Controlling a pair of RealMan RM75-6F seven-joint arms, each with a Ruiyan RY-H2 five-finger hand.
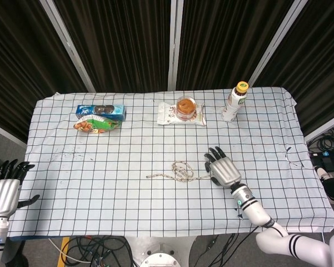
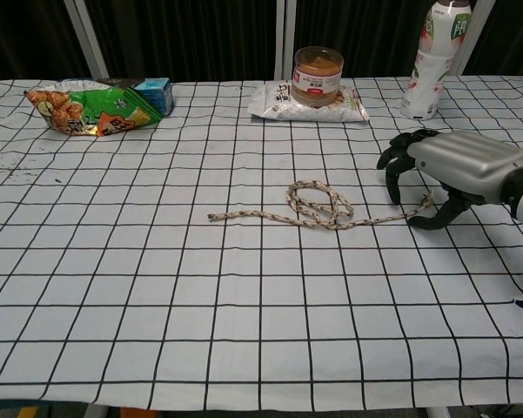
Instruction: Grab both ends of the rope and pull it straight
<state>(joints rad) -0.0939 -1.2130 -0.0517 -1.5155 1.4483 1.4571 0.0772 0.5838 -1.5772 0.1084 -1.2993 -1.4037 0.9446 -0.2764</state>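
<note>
A braided beige rope (image 1: 182, 170) (image 2: 320, 205) lies mid-table, coiled in a loop at its middle, with its left end (image 2: 211, 217) free. My right hand (image 1: 223, 170) (image 2: 457, 167) hovers palm down over the rope's right end (image 2: 426, 199). Its fingers (image 2: 392, 172) curve down on one side of that end and the thumb on the other, without closing on it. Off the table's left edge, my left hand (image 1: 3, 192) hangs with fingers spread and holds nothing. The chest view does not show it.
Along the far side stand a green snack bag (image 2: 87, 109) beside a blue box (image 1: 101, 110), a brown jar (image 2: 318, 76) on a white packet, and a bottle (image 2: 435, 57). The checked cloth's front edge is close to my right forearm.
</note>
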